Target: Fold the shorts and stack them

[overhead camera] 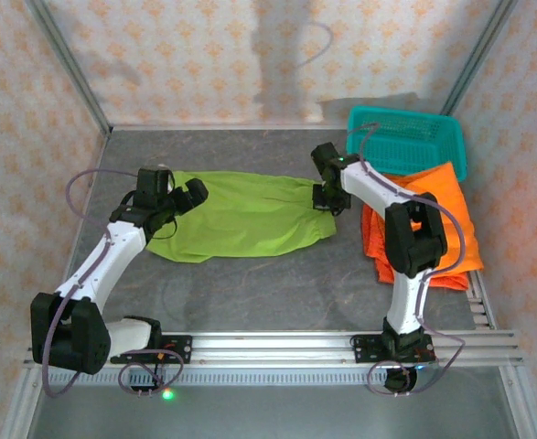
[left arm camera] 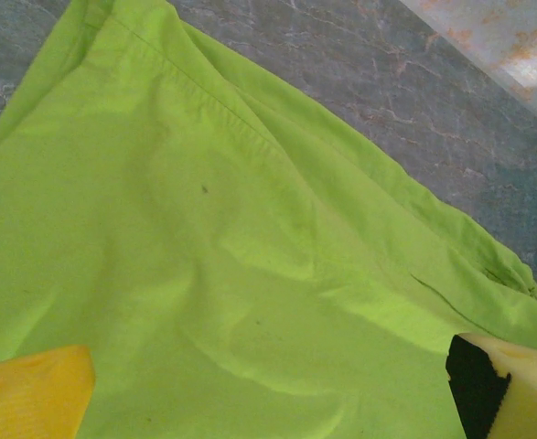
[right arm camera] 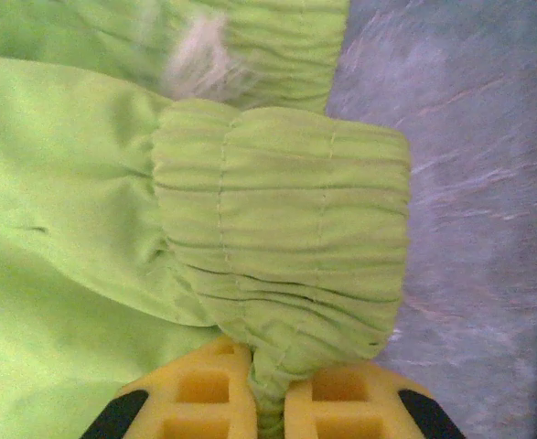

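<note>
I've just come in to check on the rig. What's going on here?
The right gripper is shut on the gathered waistband of the lime-green shorts, which lie spread out on the table. The left gripper hovers open over their other end, holding nothing. The orange shorts lie heaped at the right, in front of the teal basket. The green pair looks not yet folded.

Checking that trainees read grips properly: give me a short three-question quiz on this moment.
1. True or false: the right gripper is shut on the gathered waistband of the lime-green shorts.
2. The left gripper is: A) open over the green shorts, B) shut on orange cloth, C) resting on bare table.
3. Which shorts are piled next to the teal basket?
Key: 1 true; 2 A; 3 the orange shorts.
</note>
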Available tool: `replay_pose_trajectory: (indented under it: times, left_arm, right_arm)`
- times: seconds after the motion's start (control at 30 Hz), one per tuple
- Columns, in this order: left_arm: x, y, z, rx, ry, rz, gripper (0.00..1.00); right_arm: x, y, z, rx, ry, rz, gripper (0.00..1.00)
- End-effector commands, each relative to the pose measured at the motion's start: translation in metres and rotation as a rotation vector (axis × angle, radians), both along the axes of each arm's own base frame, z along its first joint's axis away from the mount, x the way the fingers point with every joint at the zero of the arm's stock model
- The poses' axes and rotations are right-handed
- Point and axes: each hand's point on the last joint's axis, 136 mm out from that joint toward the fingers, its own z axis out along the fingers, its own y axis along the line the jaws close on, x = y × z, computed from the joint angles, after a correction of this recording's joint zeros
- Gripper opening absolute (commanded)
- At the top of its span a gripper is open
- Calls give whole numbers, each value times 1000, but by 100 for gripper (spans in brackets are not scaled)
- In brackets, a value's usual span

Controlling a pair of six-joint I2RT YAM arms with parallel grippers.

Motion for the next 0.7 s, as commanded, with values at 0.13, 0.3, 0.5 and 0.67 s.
replay_pose_trajectory:
  times: [0.13,0.3,0.5,0.67]
  left_arm:
    - [0,3,5,43,-9,-3,100]
    - [1,2,3,40,-2,-7,100]
    - [2,0,3,31,-3,-11,100]
    - [4,-4,1,15,1,-24,100]
  right_arm:
    - [0,-32,78,-192,-111,59,0]
    - [0,-44,107,-275,-139,86,0]
    - [1,-48,144,-389,-193,117,0]
    - [-2,-36,139,-323,-179,123,0]
